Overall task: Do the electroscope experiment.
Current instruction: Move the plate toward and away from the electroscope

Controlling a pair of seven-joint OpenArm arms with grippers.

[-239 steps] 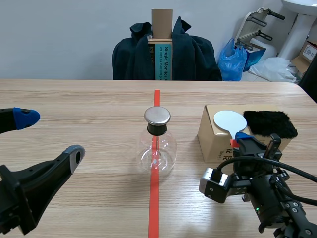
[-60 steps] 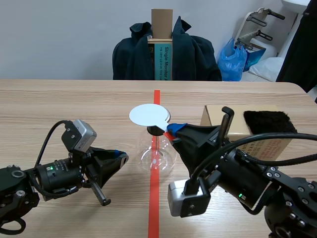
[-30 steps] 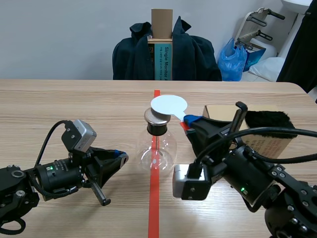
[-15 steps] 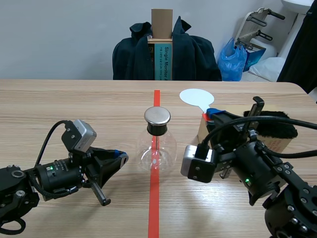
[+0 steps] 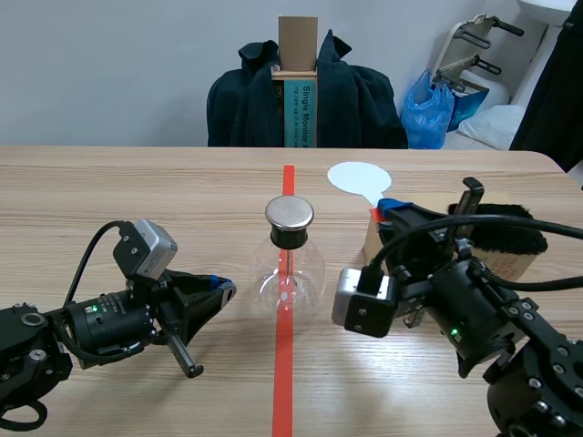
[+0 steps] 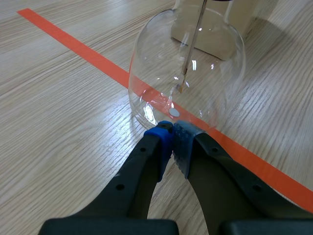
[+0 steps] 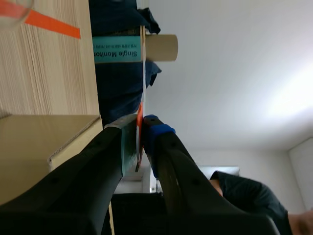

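Electroscope flask (image 5: 290, 264) upright, white paddle (image 5: 358, 177) clamped in right pincer (image 5: 387, 208)

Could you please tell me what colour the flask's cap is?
The cap is silver; the scene view shows it best.

We find the flask (image 5: 289, 264) at the middle of the table (image 5: 137, 191), standing on the tape line (image 5: 283, 382). To its left lies the left gripper (image 5: 219, 289), its closed tips just beside the flask's base. To the flask's right sits a cardboard box (image 5: 517, 262) with a fur pad (image 5: 510, 228) on top. The right gripper (image 5: 387, 208) is at the box's far left corner and holds a paddle (image 5: 359, 177) up, its disc right of and behind the flask's cap. Behind the table stands a chair (image 5: 305, 100).
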